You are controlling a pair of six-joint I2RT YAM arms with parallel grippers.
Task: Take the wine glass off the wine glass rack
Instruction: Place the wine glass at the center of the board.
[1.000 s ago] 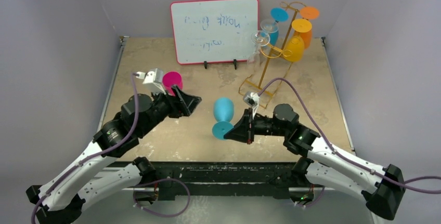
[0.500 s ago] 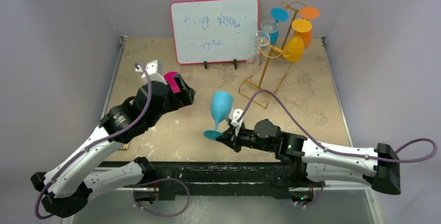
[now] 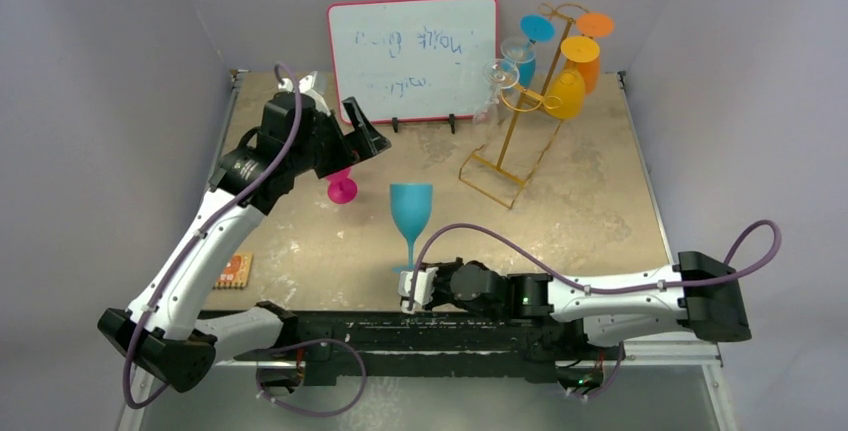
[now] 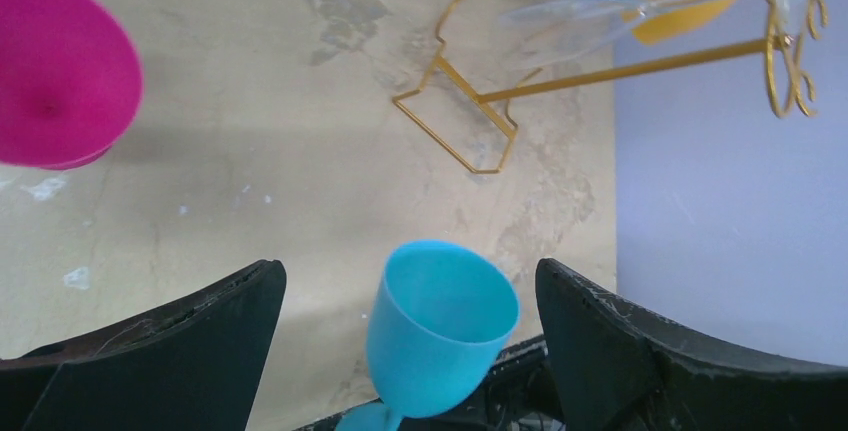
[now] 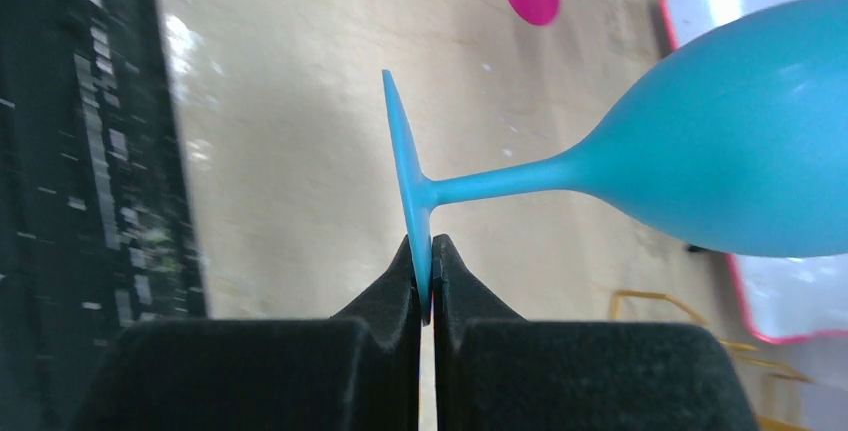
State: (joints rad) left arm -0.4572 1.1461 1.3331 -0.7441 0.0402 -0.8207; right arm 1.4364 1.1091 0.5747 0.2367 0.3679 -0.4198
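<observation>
Obs., big to small.

Tan table (image 3: 600,201), walled on three sides. Whiteboard (image 3: 412,56) propped at back; not part of job.

L arm (image 3: 205,241) stretched out over left-back of table. R arm (image 3: 600,296) laid low along near edge, prob. to bring its load down level w/ surface.

Gold wire rack (image 4: 620,72) upright, back right. Hung in its hooks by their feet, bowls down: yellow glass (image 3: 566,94), orange glass (image 3: 582,59), clear glass (image 3: 500,73), plus others.

Teal wine glass (image 3: 411,213): off rack, tilted well over, bowl toward the back, front-centre of table, well apart from rack. Foot not touching table.

Pink glass (image 3: 342,189): standing on table beneath L gripper, near teal one.

R gripper (image 5: 428,251): fingers closed tight on rim of teal foot, disc pinched edge-on. Likely chosen so bowl stays clear and stem can be brought vertical for standing it down.

L gripper (image 4: 405,276): fingers spread wide, nothing held. Teal bowl seen between them only because far below.

Judgement: removal itself done. Remaining: seat foot flat, open R fingers. Risk: thin rim pinch on top-heavy glass, so poss. tip on release.
</observation>
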